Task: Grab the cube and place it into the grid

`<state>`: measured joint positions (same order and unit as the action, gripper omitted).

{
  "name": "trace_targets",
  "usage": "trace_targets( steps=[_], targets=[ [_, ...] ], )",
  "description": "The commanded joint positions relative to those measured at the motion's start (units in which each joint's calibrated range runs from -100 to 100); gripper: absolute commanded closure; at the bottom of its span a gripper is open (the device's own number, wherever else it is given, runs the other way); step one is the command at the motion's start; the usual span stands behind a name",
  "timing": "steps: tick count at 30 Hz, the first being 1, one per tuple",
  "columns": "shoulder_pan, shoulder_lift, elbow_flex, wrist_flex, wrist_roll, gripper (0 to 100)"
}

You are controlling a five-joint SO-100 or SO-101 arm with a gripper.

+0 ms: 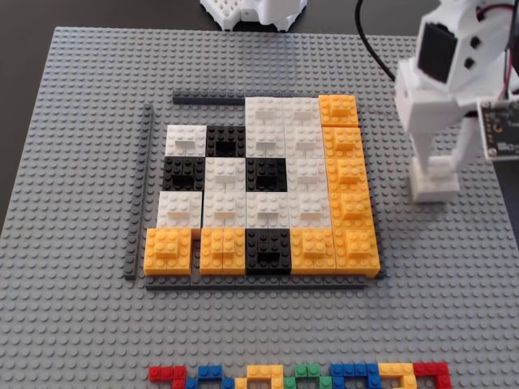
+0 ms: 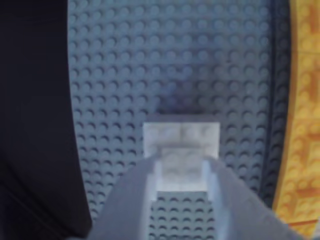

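Note:
The cube (image 1: pixel 435 190) is a white studded block with a smaller white brick on top. It sits at baseplate level, right of the grid (image 1: pixel 268 194), a mosaic of white, black and orange blocks. My white gripper (image 1: pixel 434 168) stands straight over the cube. In the wrist view its two fingers close on the cube's raised top brick (image 2: pixel 181 165), and the gripper (image 2: pixel 181 172) is shut on it. The cube's wider base (image 2: pixel 181 134) shows beyond the fingertips. The grid's orange edge (image 2: pixel 302 125) runs along the right of the wrist view.
Everything stands on a grey studded baseplate (image 1: pixel 81 162). Thin dark grey strips (image 1: pixel 139 194) edge the grid, and bare plate shows in its top left corner (image 1: pixel 203 113). A multicoloured row of small bricks (image 1: pixel 300 377) lies at the front. A white arm part (image 1: pixel 255 12) is at the back.

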<state>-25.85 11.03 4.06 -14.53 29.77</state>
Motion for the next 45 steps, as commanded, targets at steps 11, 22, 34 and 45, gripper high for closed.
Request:
trace_targets(
  steps=[11, 22, 34, 45],
  targets=[
    [1.21, -22.38, -4.01, 5.93, 2.69, 95],
    [10.78, -40.18, 9.13, 8.23, 8.45, 96],
    [25.88, -54.62, 26.62, 9.79, 16.41, 96],
    [35.68, -59.26, 38.12, 8.77, 20.66, 97]
  ],
)
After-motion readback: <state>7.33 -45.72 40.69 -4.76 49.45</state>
